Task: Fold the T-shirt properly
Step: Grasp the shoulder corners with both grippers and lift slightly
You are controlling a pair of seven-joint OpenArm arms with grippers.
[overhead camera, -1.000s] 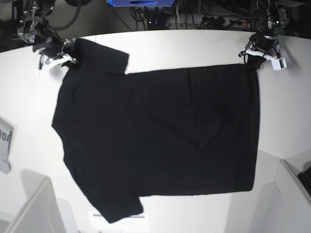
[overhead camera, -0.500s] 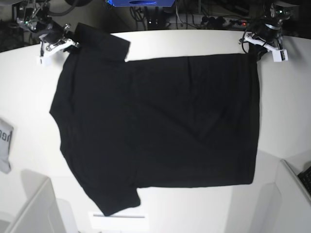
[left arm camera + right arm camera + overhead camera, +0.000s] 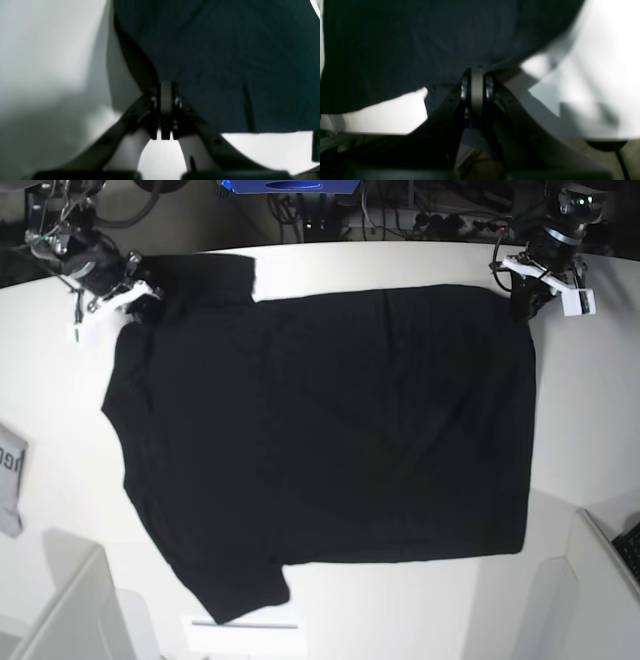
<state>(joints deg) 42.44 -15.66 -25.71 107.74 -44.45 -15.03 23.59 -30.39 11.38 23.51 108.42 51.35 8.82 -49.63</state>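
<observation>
Soft, limp shirt (image 3: 330,440) has its far edge lifted off the bench (image 3: 590,400), left hand (image 3: 528,298) pinching its 1 o'clock corner, right hand (image 3: 135,300) its 11 o'clock shoulder: good hold points

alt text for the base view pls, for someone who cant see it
A large black T-shirt is stretched out with its far edge held up above a white table. The right gripper and left gripper each hold a far corner, jaws closed on the cloth.
</observation>
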